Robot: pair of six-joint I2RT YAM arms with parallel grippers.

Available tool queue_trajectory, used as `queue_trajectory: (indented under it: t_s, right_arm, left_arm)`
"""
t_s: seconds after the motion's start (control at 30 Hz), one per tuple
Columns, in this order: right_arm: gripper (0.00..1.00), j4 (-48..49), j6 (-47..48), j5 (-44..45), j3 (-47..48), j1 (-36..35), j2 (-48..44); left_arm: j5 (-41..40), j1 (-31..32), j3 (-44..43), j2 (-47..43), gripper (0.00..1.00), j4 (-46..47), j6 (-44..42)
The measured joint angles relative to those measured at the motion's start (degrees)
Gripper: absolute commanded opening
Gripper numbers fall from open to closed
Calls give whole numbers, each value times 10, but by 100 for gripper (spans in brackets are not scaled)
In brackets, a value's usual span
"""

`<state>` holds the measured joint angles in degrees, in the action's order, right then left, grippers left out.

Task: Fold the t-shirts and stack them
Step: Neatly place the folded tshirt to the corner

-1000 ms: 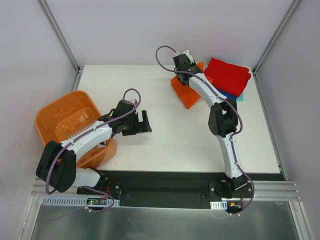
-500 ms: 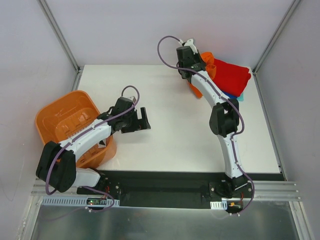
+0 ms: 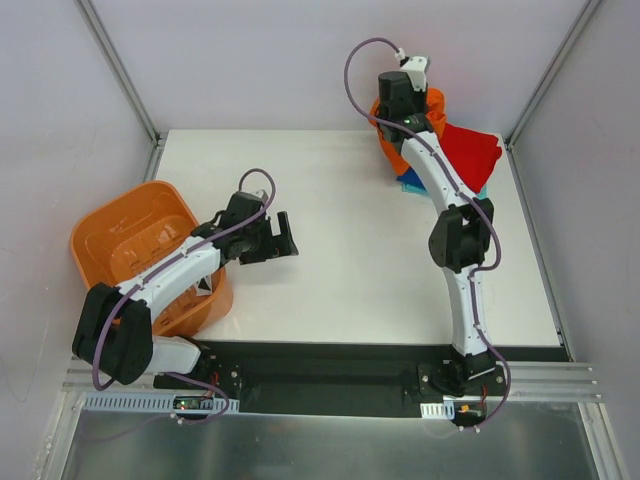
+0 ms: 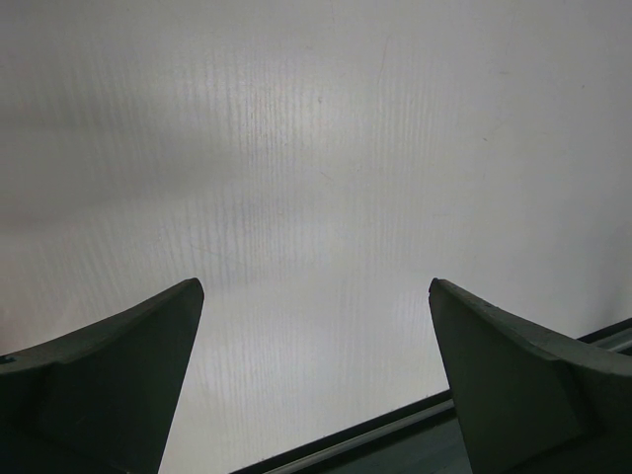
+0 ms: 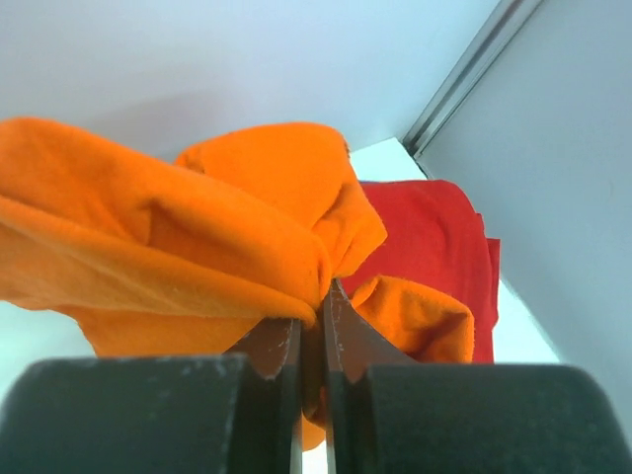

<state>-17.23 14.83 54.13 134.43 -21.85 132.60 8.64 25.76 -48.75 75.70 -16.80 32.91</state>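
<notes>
Bright, diffuse light fills the overhead view; shadows are faint and soft. In the left wrist view a pale glare spreads over the surface (image 4: 326, 197); the near fingers (image 4: 109, 385) look dark, slightly blurred.

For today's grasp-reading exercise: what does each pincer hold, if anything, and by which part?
The right pincer is shut on a bunched fold of the crumpled orange fabric t-shirt. The left pincer is open and holds nothing.

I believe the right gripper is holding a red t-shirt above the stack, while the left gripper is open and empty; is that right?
Not quite: the right wrist view shows the right gripper shut on the orange t-shirt; the red t-shirt lies below. The rest holds.
</notes>
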Motion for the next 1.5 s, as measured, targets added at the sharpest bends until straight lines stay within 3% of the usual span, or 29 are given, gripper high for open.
queue_trajectory:
  t_s: [0.2,0.6,1.17,1.2,1.23,1.33,1.5]
  right_arm:
    - [1,-12,-102,-13,7,36,-17]
    - [1,-119,-390,-127,-42,135,-34]
    - [1,-158,-549,-172,-208,200,-120]
    - [6,-158,-551,-177,-210,204,-120]
    - [26,-158,-553,-183,-212,206,-120]
    - [62,-160,-551,-214,-215,214,-120]
    - [69,-165,-520,-254,-217,235,-121]
  left_arm:
    - [0,-3,-11,4,99,-1,-3]
    - [0,-7,-19,30,99,-9,-6]
    - [3,-7,-25,46,99,-13,-7]
    - [3,-7,-25,46,99,-13,-7]
    - [3,-7,-25,46,99,-13,-7]
    - [3,-7,-25,46,99,-14,-7]
    - [5,-7,-25,46,99,-15,-7]
